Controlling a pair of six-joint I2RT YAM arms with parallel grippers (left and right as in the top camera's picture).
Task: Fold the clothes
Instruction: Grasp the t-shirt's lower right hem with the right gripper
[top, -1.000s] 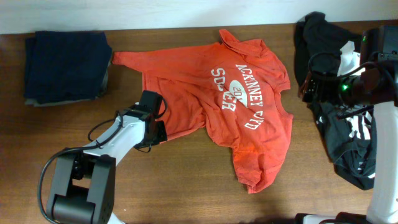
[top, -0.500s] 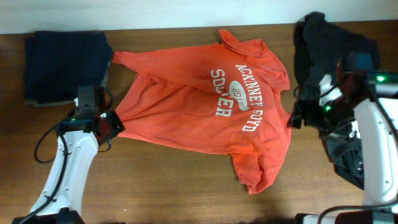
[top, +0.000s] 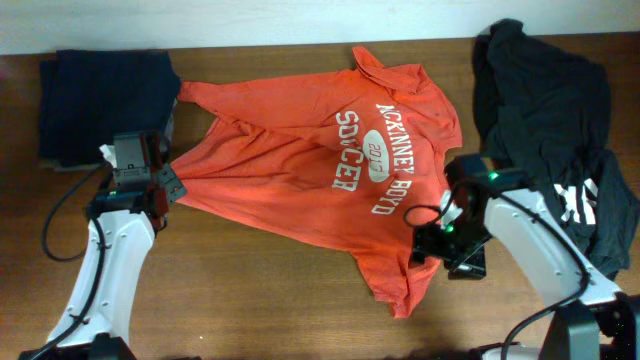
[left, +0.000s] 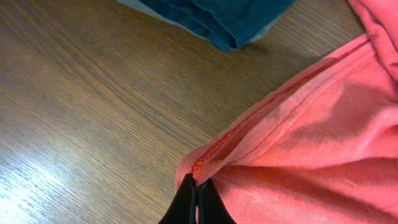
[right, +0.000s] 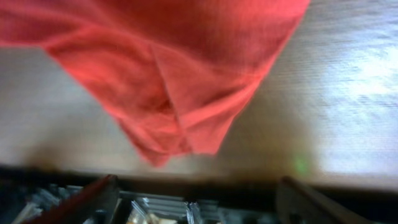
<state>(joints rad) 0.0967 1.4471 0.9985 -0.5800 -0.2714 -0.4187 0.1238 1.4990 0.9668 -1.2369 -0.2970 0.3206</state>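
An orange T-shirt (top: 330, 170) with white "SOCCER" lettering lies spread across the wooden table. My left gripper (top: 168, 185) is shut on the shirt's left hem corner (left: 205, 167), with the cloth pinched between its black fingers (left: 196, 198). My right gripper (top: 440, 245) hovers over the shirt's lower right part, beside its right edge. In the right wrist view its fingers (right: 193, 196) stand wide apart, empty, with the shirt's lower corner (right: 168, 134) ahead of them; that view is blurred.
A folded dark blue garment (top: 100, 105) lies at the back left, next to the shirt's far hem corner; it also shows in the left wrist view (left: 224, 18). A heap of black clothes (top: 555, 130) lies at the right. Bare wood (top: 280, 290) runs along the front.
My left gripper pulled the shirt's left hem leftward, spreading the cloth, and then held. My right arm swung from the black heap down and left to the shirt's lower right part.
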